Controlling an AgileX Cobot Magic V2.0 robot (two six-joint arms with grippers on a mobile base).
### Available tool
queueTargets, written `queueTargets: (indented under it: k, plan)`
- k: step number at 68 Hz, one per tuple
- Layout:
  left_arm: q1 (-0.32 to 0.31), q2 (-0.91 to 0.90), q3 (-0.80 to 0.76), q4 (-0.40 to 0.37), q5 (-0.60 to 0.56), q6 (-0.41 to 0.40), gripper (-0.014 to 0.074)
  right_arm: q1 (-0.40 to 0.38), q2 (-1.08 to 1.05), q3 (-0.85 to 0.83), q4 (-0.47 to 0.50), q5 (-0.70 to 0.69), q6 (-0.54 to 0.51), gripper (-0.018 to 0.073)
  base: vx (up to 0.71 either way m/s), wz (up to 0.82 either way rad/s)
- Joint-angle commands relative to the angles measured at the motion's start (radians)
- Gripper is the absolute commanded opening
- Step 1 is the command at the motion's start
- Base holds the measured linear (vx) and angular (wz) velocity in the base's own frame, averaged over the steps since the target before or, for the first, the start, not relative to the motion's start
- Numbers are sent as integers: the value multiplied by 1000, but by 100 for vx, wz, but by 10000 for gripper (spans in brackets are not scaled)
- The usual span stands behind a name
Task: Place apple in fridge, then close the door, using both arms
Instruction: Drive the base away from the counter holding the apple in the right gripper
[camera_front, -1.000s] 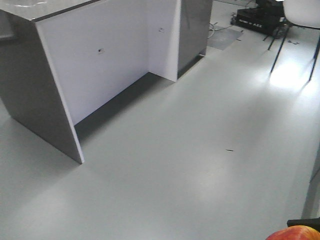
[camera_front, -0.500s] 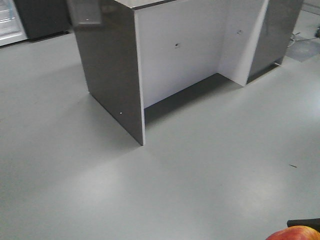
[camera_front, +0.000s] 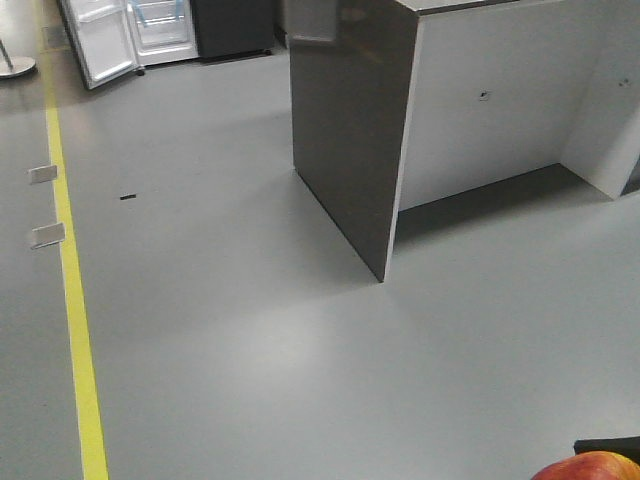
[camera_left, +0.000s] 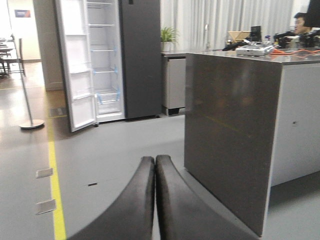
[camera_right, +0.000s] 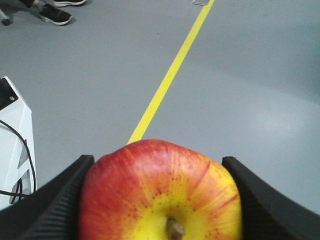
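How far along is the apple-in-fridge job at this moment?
Done: the right gripper holds the apple. In hand: carrying it; the fridge stands far across the floor, its door open. Left: reach the fridge, put the apple inside, close the door. The left gripper is shut and empty.

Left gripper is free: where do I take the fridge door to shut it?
Probably the free vertical edge of the door, the side farthest from the fridge cabinet, coming from its hidden outer face. It stands swung wide, white lining toward the left gripper, so that edge gives most leverage.
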Motion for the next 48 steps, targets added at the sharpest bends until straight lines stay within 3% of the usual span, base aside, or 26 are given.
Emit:
queueTargets:
  k: [1, 22, 48]
  plan:
    - [1, -13, 6, -7, -75, -9, -6, 0, 5, -26, 20, -68, -7, 192, -8, 31]
    - [1, -13, 6, -7, -75, -9, -6, 0, 5, -26, 20, -68, -7, 192, -5, 19]
    - [1, -13, 6, -7, -75, -9, -6, 0, 5, -26, 20, -66, -7, 192, 3, -4]
